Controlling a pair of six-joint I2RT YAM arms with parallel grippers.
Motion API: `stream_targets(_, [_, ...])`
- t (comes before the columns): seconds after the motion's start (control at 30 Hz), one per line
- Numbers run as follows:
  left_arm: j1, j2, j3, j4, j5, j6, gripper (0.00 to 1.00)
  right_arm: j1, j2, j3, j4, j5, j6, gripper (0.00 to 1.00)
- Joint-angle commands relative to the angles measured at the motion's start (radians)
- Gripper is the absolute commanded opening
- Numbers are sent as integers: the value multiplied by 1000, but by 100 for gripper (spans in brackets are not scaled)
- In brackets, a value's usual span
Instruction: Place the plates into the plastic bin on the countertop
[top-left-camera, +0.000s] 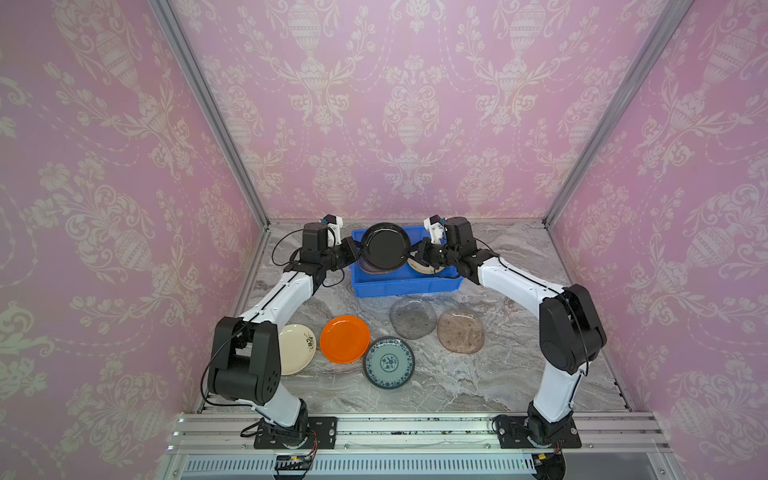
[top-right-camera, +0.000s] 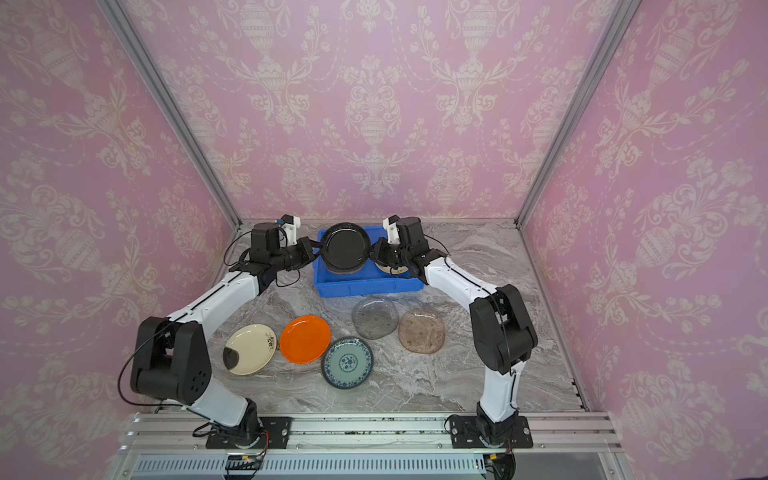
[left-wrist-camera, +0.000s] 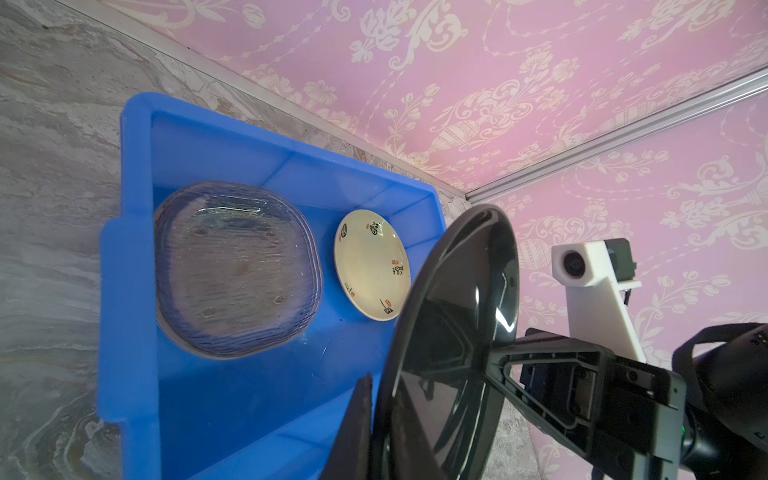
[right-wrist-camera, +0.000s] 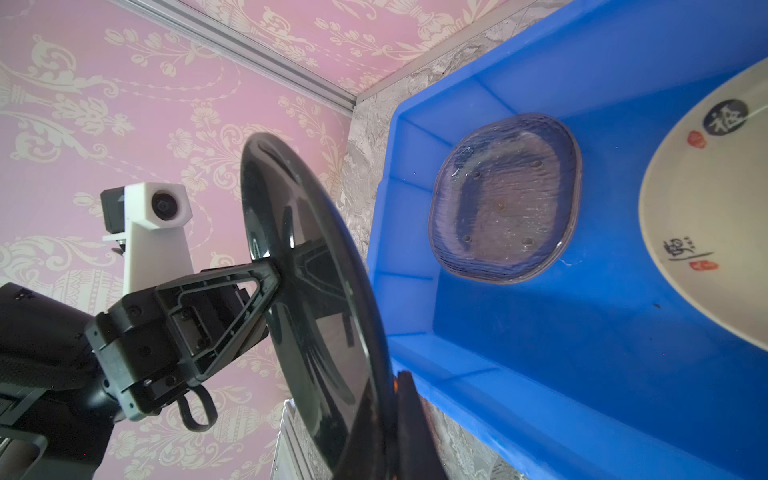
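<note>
A glossy black plate (top-left-camera: 385, 246) (top-right-camera: 345, 246) hangs tilted over the bright blue plastic bin (top-left-camera: 399, 289) (top-right-camera: 365, 287). My left gripper (top-left-camera: 358, 249) (left-wrist-camera: 379, 415) is shut on its left rim. On the opposite rim my right gripper (top-left-camera: 415, 250) (right-wrist-camera: 395, 399) is shut too. Inside the bin lie a translucent glass plate (left-wrist-camera: 237, 270) (right-wrist-camera: 505, 199) and a cream plate (left-wrist-camera: 370, 264) (right-wrist-camera: 706, 228) side by side. On the countertop (top-left-camera: 457, 382) in front of the bin lie a cream plate (top-left-camera: 297, 349), an orange plate (top-left-camera: 345, 338), a teal floral plate (top-left-camera: 389, 362), a grey glass plate (top-left-camera: 412, 318) and a brownish glass plate (top-left-camera: 460, 331).
The bin stands against the back wall, between aluminium corner posts. Pink patterned walls close in the left, back and right. Both arm bases are bolted to the aluminium rail (top-left-camera: 415, 428) at the front edge.
</note>
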Motion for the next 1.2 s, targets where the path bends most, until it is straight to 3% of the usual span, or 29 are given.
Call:
stream_targets(0.0, [-9,34,29,-1,22,-27,5,20,8,8,93,-100,9,0])
stream_targets(0.07, [-10,38,34,-12,21,-23,0,19,11,6,93,-97,9,0])
stream_targets(0.17, [-9,42,36,-18,17,-16,0,14,13,12,71,-90,1,1])
stream_targets(0.3, [-13,70,72,-37,10,-7,0,-29,-22,8,-64,0,-36,49])
stream_targets(0.37, [-21,96,115,-64,-2,12,0,-67,-61,-4,-153,79,-71,55])
stream_targets(0.5, [-53,190,230,-103,-10,31,0,-158,-176,-83,-203,209,-98,56])
stream_targets(0.87, [-179,556,642,-238,-43,20,0,-273,-237,-135,-176,180,-67,56])
stream_targets(1.17, [-244,712,845,-400,-147,61,0,-298,-228,-155,-155,153,-53,56])
